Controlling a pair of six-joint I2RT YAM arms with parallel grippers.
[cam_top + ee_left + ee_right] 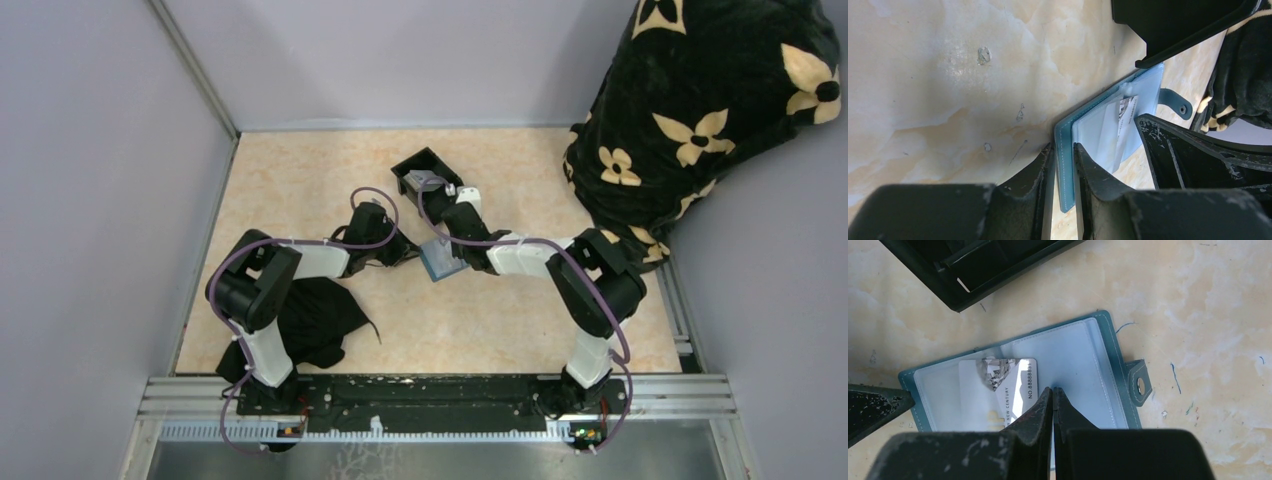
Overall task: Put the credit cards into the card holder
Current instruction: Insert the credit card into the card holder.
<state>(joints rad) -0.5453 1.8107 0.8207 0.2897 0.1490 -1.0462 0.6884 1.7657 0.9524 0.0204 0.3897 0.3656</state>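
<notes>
One teal card holder (1073, 350) lies mid-table, with one silver card (998, 390) showing inside it. One black tray (412, 162) sits toward the far edge. One black cloth (320, 320) lies at the near left edge and one flowered blanket (700, 120) at the far right corner. There are two grippers: left gripper (1063, 150) and right gripper (1053, 390).

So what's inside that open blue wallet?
The teal wallet holds clear plastic sleeves and one shiny silver card. The shut right gripper covers the card's lower edge.

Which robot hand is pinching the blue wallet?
The left gripper: its fingers clamp the card holder's teal edge. The right gripper is shut on nothing, its tips by the silver card.
</notes>
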